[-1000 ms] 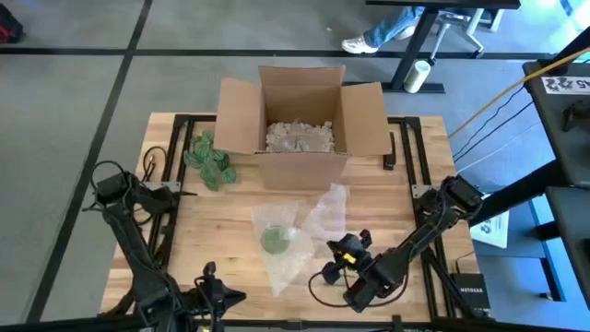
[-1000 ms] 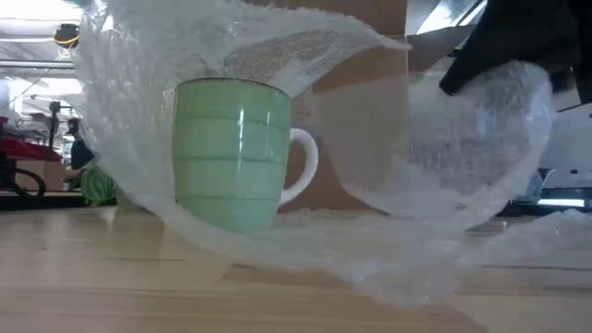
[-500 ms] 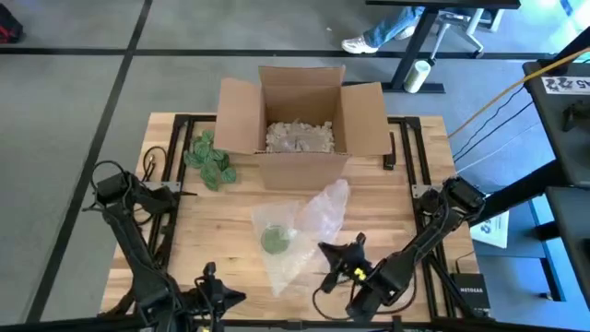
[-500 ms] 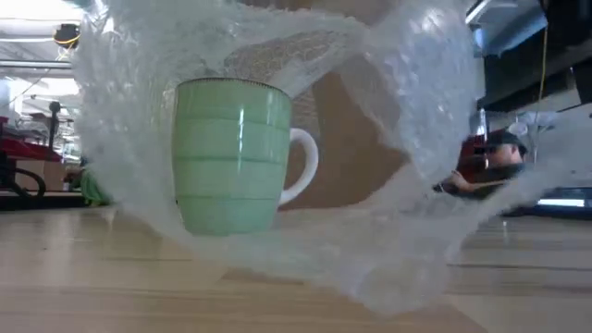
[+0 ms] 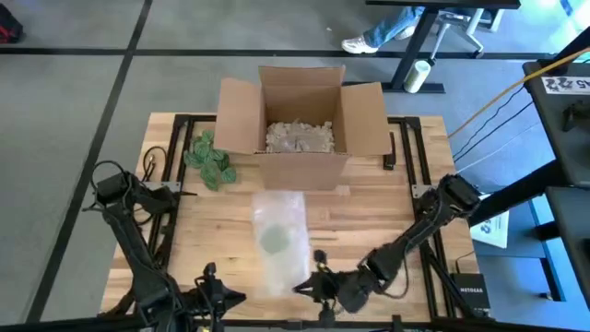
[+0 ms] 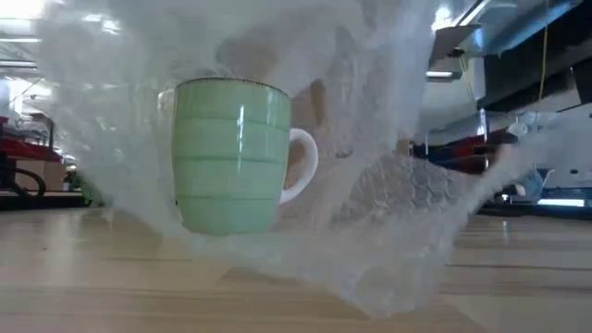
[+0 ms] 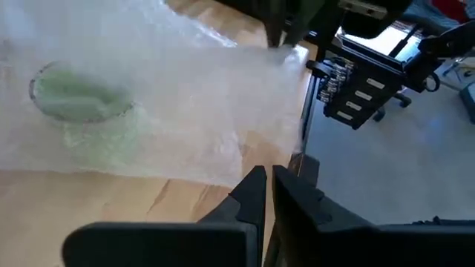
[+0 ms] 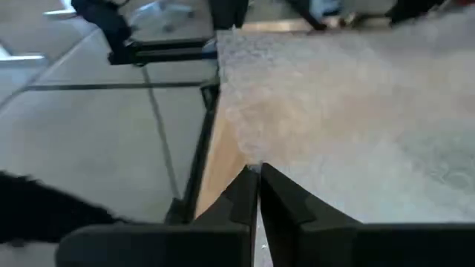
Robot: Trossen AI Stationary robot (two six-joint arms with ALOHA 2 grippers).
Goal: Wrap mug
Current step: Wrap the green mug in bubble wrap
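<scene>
High view: an open cardboard box (image 5: 300,118) of packing fill stands at upper centre of the wooden table (image 5: 406,203), with a clump of green material (image 5: 210,159) to its left. Below the box, the green mug (image 5: 274,239) stands upright, veiled by the bubble wrap (image 5: 281,242) draped over it. The right gripper (image 5: 307,287), at lower centre, has its fingers pinched closed on the sheet's near edge. The left gripper (image 5: 236,295) waits at lower left, fingers together and empty.
</scene>
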